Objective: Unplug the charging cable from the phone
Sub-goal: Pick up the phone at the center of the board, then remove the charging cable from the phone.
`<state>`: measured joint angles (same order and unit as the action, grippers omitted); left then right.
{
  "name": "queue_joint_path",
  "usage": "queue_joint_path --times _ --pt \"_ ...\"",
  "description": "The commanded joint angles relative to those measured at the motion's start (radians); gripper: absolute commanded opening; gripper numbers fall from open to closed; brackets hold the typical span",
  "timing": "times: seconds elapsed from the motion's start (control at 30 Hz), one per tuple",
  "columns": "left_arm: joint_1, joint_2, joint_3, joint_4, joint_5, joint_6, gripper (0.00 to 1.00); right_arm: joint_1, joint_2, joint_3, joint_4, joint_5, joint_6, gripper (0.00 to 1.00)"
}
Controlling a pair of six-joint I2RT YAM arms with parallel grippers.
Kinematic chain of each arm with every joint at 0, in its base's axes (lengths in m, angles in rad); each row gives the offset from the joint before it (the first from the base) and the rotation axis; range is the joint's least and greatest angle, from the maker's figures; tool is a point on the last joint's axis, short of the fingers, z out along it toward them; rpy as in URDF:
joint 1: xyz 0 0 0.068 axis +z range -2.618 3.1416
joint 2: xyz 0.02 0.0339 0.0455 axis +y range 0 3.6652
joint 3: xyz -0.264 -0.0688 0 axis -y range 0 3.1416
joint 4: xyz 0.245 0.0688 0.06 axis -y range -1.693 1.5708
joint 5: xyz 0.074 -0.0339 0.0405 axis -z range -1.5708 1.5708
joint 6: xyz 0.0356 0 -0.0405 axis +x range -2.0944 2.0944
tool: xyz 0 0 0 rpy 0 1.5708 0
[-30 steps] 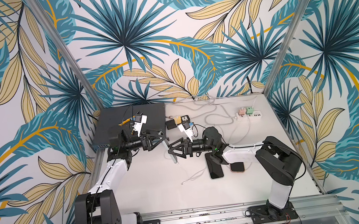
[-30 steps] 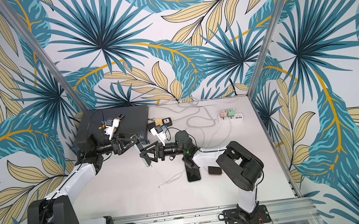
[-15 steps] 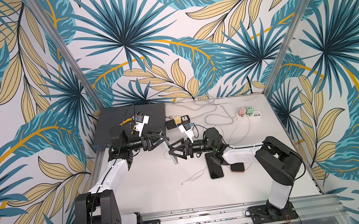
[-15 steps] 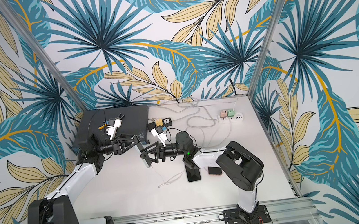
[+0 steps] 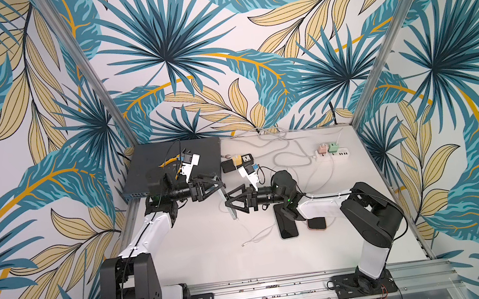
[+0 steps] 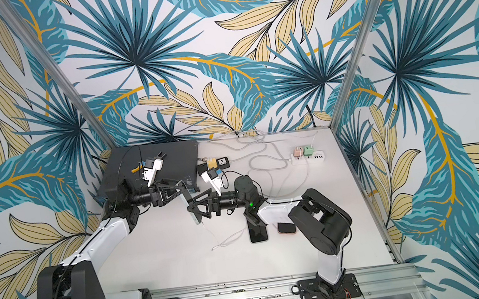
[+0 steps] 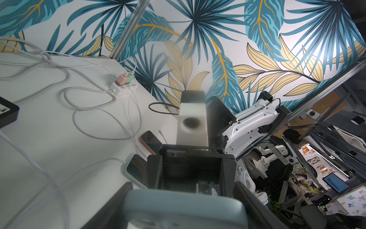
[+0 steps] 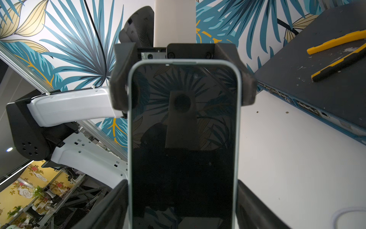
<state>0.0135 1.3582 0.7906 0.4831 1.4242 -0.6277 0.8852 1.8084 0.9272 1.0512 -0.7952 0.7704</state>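
Plainly, the phone is off the bench, held upright in the air between the two arms, its dark screen facing the right wrist camera. The left claw is clamped across its upper end, one finger on each long edge. The right claw straddles the lower half with jaws wide; whether they press the case or stand just clear I cannot tell. A thin white charging cable seems to trail from the phone's lower end to the bench; the plug is too small to make out. I judge the phone stiff, light and slick on its glass, so the case edges are the safe hold. The cable is limp, so take it at the plug and pull straight out.
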Motion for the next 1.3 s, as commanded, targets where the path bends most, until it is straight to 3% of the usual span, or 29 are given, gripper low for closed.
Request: queue_joint_path --times 0.0,0.2,0.63,0.97,1.27 --pt "-0.004 0.005 -0.004 0.035 -0.013 0.020 0.29 0.003 -0.048 -0.003 -0.031 -0.025 -0.039 0.89" --pt "0.006 0.002 -0.004 0.043 -0.017 0.020 0.12 0.003 -0.093 -0.056 -0.114 -0.032 -0.090 0.92" --pt "0.046 -0.012 -0.006 0.056 -0.022 0.009 0.09 0.004 -0.177 -0.125 -0.384 -0.011 -0.312 0.82" --pt "0.052 -0.007 -0.007 0.069 -0.022 -0.004 0.08 0.016 -0.164 -0.134 -0.523 0.009 -0.423 0.59" --pt "0.053 -0.004 -0.004 0.069 -0.019 -0.007 0.09 0.028 -0.124 -0.120 -0.511 0.005 -0.407 0.38"
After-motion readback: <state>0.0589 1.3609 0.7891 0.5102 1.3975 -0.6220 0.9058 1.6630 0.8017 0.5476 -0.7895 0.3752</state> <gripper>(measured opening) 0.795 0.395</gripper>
